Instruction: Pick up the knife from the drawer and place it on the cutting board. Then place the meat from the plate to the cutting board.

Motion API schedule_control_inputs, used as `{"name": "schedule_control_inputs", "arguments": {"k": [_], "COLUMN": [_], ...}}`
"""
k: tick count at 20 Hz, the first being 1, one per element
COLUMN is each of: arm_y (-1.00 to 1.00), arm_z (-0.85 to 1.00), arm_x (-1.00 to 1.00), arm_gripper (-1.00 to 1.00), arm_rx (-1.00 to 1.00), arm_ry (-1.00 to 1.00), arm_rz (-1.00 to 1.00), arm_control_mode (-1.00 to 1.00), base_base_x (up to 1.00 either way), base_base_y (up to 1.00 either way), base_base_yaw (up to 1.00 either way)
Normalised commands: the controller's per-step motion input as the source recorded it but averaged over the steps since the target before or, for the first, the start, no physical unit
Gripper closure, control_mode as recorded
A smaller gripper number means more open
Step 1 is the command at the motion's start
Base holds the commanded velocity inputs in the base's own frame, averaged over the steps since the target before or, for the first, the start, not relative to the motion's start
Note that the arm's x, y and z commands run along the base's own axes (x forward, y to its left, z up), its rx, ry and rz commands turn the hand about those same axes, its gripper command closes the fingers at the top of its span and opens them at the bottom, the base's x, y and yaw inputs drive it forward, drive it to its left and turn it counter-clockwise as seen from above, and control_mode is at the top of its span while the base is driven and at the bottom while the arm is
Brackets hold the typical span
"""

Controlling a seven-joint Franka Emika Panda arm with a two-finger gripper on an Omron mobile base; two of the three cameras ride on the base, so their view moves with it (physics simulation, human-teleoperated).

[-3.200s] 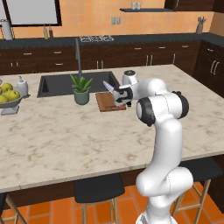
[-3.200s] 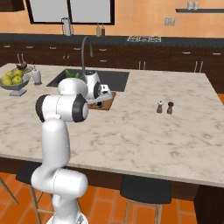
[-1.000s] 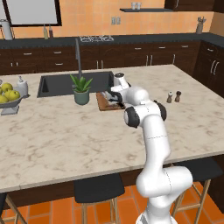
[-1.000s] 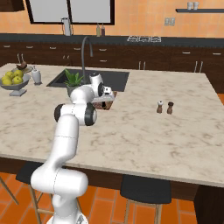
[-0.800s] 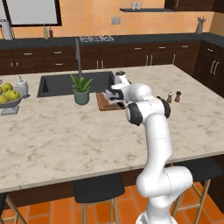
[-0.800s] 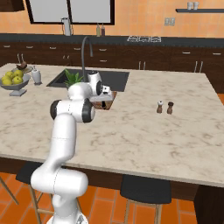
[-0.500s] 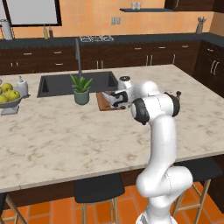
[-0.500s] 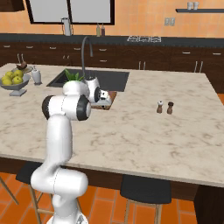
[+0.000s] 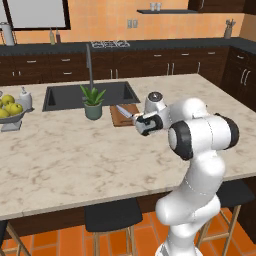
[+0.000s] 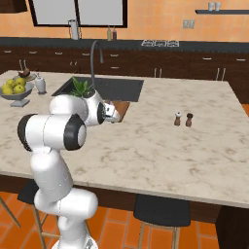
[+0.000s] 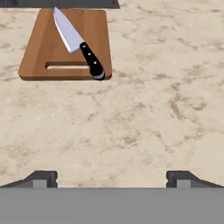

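The knife lies flat on the cutting board, silver blade pointing away from me and black handle reaching the board's near right corner. My gripper hangs open over bare counter short of the board and holds nothing. From the base cameras the gripper is just in front of the cutting board. The plate sits at the counter's far left, behind the fruit bowl; the meat on it is too small to make out. The drawer is out of view.
A potted plant stands left of the board, beside the dark sink with its tall faucet. A fruit bowl and a white bottle are far left. Salt and pepper shakers stand to the right.
The knife, earlier held over the board, now lies on it, let go. My hand has drawn back toward the near side and the elbow has swung outward.
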Motion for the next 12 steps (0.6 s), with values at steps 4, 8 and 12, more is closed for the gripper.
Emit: {"name": "schedule_control_inputs", "arguments": {"k": [4,8,12], "arm_y": [0.00,0.00,0.00], "arm_z": [0.68,0.76,0.98], "arm_x": [-1.00,-0.99,-0.73], "arm_gripper": [-1.00,-1.00,-1.00], "arm_rx": [0.00,0.00,0.00], "arm_ry": [-0.03,0.00,0.00], "arm_rz": [-0.12,-0.13,-0.14], "arm_control_mode": [-1.00,-1.00,-1.00], "base_base_x": [0.00,0.00,0.00], "base_base_y": [0.00,0.00,0.00], "base_base_yaw": [0.00,0.00,0.00]}}
